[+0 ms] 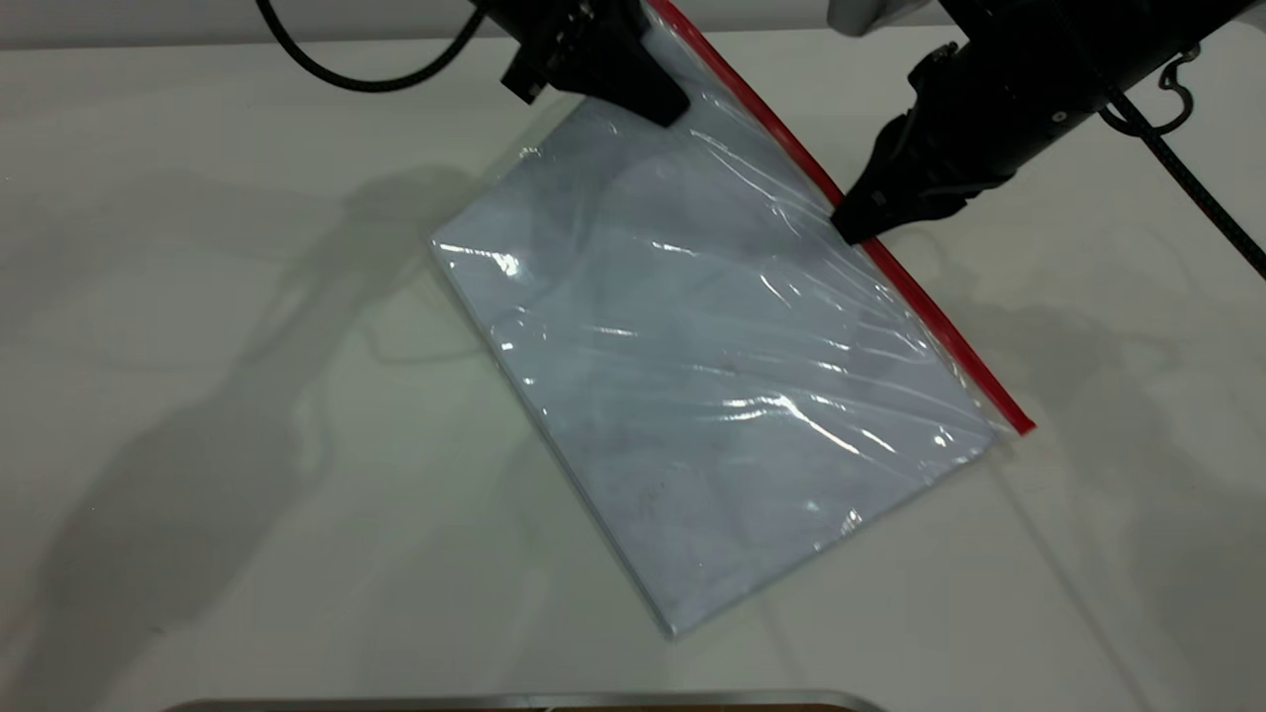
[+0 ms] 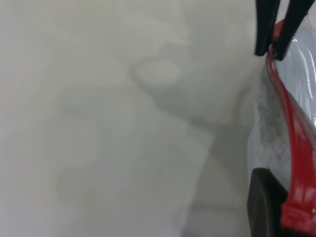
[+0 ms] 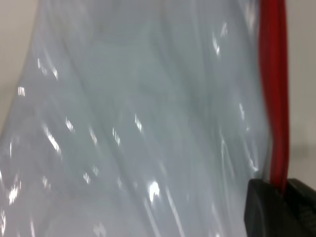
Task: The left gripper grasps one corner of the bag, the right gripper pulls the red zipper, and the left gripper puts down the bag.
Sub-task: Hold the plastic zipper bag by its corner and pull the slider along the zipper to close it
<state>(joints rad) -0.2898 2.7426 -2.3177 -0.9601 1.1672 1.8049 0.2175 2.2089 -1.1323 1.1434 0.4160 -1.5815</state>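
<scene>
Bag: the bag [image 1: 712, 386] lies diagonally on the white table [image 1: 198, 445], its far end raised toward my arms, its near corner resting on the tabletop. The clear plastic is creased and glossy over a pale bluish-white inside.
Red zipper: the red zipper [image 1: 890, 267] runs along the long edge on my right arm's side, from the top of the exterior view down to the free end near the table. From my left wrist it shows as a red band [image 2: 291, 143] curving away toward my other gripper.
Corner of the bag: the corner of the bag [image 2: 296, 212] at the upper end of the red strip sits between my left fingers, lifted off the table.
Left gripper: my left gripper [image 1: 633, 74] is at the top of the exterior view, pinched onto that corner, with a black finger [image 2: 264, 202] pressed beside the red strip.
Right gripper: my right gripper [image 1: 859, 220] is partway along the strip, its tips pressed together on the red zipper; my left wrist view shows the two black fingers [image 2: 264, 29] closing on the red edge from both sides.
Slider tab: I cannot make it out.
</scene>
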